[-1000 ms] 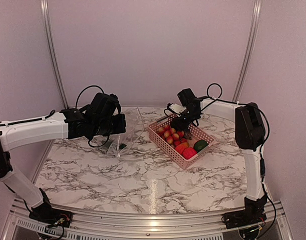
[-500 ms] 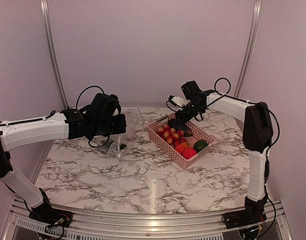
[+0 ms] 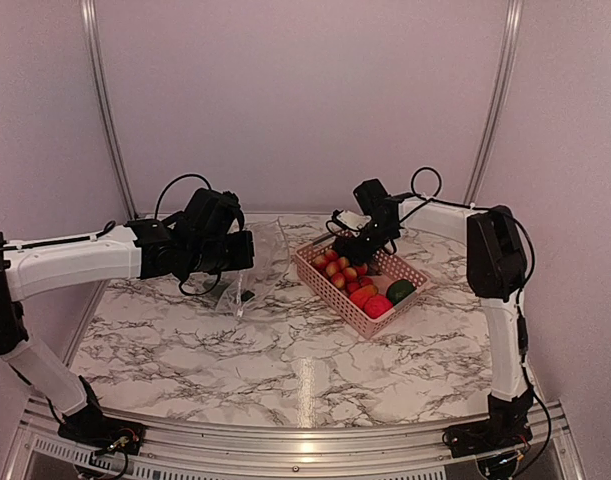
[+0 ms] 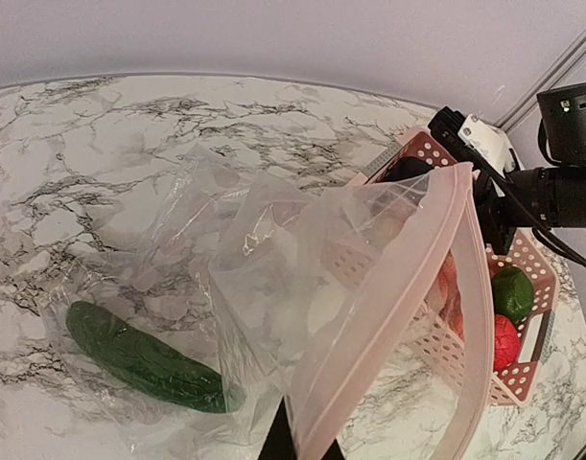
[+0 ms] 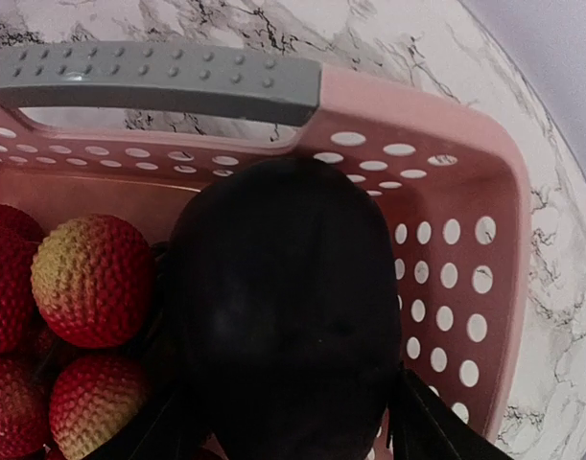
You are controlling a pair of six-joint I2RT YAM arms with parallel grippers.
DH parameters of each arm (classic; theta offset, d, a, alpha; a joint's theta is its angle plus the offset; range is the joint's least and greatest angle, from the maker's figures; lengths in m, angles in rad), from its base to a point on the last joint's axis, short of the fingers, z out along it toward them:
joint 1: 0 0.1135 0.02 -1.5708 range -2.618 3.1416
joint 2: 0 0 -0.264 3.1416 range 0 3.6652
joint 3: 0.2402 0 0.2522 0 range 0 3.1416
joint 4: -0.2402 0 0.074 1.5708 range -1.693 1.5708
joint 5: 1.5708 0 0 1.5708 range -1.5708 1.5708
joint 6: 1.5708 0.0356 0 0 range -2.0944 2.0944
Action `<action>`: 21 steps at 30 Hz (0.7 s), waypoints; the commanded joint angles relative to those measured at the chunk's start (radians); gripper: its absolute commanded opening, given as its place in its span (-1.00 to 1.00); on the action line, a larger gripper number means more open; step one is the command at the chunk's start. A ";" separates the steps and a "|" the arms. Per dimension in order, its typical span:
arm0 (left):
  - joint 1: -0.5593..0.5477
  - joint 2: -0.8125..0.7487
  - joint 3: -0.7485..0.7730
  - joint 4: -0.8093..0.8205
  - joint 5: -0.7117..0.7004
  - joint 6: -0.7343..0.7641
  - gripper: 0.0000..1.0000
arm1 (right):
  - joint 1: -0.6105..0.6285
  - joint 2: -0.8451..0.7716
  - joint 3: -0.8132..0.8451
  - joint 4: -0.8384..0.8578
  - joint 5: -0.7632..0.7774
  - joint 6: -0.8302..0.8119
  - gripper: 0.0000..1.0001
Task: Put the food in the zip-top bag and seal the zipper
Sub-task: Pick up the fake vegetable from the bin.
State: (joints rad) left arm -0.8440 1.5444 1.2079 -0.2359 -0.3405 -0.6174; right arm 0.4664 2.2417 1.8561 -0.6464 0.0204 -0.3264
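Observation:
The zip-top bag [image 3: 263, 258] [image 4: 273, 278] hangs with its mouth facing the basket. My left gripper [image 3: 237, 270] [image 4: 298, 445] is shut on the zipper [image 4: 388, 307] at its near end. A green cucumber [image 4: 139, 359] lies inside the bag on the table. The rest of the food is in the pink basket [image 3: 337, 302] [image 5: 465, 192]: red-yellow round fruits [image 3: 337, 271] [image 5: 91, 278], a green piece [image 3: 400, 290] and a red piece [image 3: 377, 306]. My right gripper [image 3: 358, 243] [image 5: 283, 426] is down in the basket's far end, open, with a finger on each side of the dark eggplant [image 5: 283, 307].
The basket has a grey handle [image 5: 158, 81] at its far end, just ahead of the eggplant. The basket stands right of the bag on the marble table [image 3: 285, 360]. Back and side walls close in the table.
My right gripper rose from the basket, then came back down over the eggplant. The left arm barely moved and the bag hangs about as before.

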 commanded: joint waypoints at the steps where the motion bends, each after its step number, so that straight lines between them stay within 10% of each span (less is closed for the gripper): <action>1: 0.006 -0.003 -0.008 0.005 -0.001 0.007 -1.00 | -0.006 0.050 0.059 -0.022 -0.004 -0.007 0.42; 15: 0.006 0.002 0.000 0.009 0.010 0.004 -1.00 | -0.011 -0.145 0.000 0.014 -0.026 0.030 -0.06; 21: 0.005 0.015 0.009 0.032 0.031 -0.005 -1.00 | -0.002 -0.398 -0.132 0.077 -0.351 0.040 -0.16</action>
State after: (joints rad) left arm -0.8440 1.5444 1.2079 -0.2348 -0.3325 -0.6189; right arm 0.4606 2.0010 1.7981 -0.6250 -0.0685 -0.3065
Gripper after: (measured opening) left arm 0.011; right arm 0.640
